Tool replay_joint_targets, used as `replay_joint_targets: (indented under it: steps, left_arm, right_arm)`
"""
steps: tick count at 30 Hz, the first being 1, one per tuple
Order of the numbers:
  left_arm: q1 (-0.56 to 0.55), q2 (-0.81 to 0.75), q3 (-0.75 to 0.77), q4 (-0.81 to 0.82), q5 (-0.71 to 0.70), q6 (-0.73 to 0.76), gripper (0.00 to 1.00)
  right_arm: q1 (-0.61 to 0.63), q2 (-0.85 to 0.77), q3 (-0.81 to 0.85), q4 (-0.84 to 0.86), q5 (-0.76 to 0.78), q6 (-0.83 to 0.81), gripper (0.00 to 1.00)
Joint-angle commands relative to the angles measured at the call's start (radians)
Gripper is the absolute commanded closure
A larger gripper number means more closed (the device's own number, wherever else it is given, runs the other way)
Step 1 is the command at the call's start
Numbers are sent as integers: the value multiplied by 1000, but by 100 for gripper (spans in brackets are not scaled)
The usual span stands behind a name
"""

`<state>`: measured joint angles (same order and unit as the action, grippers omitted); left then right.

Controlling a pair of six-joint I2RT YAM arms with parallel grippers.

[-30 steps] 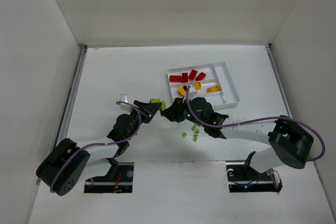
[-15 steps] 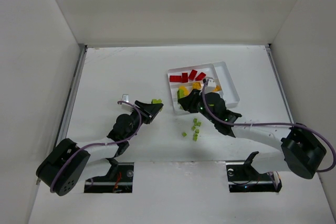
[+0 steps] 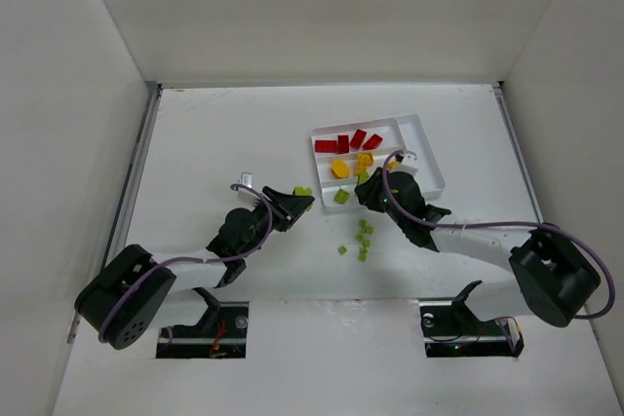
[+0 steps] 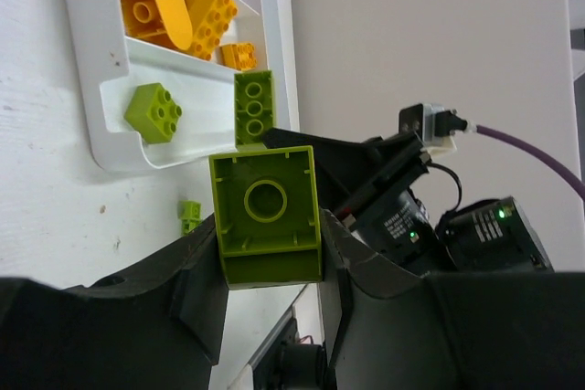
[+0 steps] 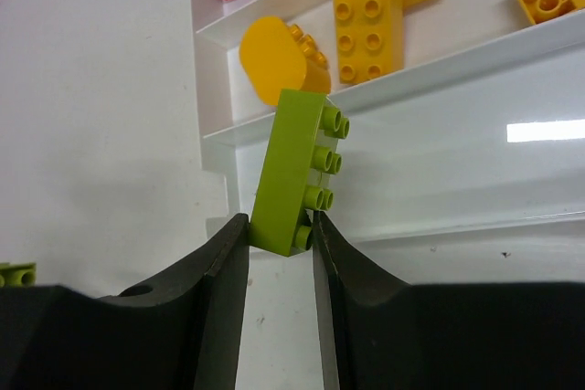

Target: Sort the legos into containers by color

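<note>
The white tray (image 3: 433, 163) holds red bricks (image 3: 348, 141) in its far slot, yellow-orange bricks (image 3: 341, 169) in the middle slot and a lime-green square brick (image 3: 342, 197) in the near slot. My left gripper (image 3: 302, 195) is shut on a square lime-green brick (image 4: 267, 216), just left of the tray. My right gripper (image 3: 363, 183) is shut on a long lime-green brick (image 5: 297, 171), held on its side over the near slot (image 5: 411, 180). That brick also shows in the left wrist view (image 4: 254, 109), beside the square one in the tray (image 4: 154, 111).
Several tiny lime-green cubes (image 3: 363, 237) lie on the table just in front of the tray, between the two arms; one shows in the left wrist view (image 4: 190, 216). White walls enclose the table on three sides.
My right gripper has swung from beside the left gripper up to the tray and then right along its near slot. My left gripper has moved slightly right with its brick.
</note>
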<state>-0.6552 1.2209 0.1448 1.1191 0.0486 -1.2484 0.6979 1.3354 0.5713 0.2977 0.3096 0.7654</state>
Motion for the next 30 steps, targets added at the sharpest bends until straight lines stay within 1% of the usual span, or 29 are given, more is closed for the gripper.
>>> replay_joint_targets:
  steps: [1,5,11,13,16,18,21,23,27,30]
  left_arm:
    - [-20,8,47,73,45,35,87]
    - [-39,22,55,79,59,44,87]
    - [-51,31,58,85,59,49,87]
    - [-53,32,58,85,59,49,87]
    - [-53,26,58,85,59,49,87]
    - [-53,23,56,87,59,49,87]
    - [-53,20,53,106,62,43,86]
    - [-53,19,52,136,72,37,86]
    - [-54,26,47,226,106,37,86]
    - [-51,29,27,303,149,40,86]
  right_arm:
    - [-22,18,-1,37,14,18,64]
    - [-28,37,10,31,17,26,62]
    - [-38,67,25,38,-24,48,59]
    - [-33,71,30,40,-24,51,54]
    - [-33,59,27,40,-26,51,38]
    - [-33,29,16,40,-21,51,33]
    - [-33,-54,-7,52,-17,40,33]
    - [-18,-109,-24,87,-41,23,35]
    - [8,-191,-50,210,-205,15,44]
    - [7,-197,-63,325,-338,35,42]
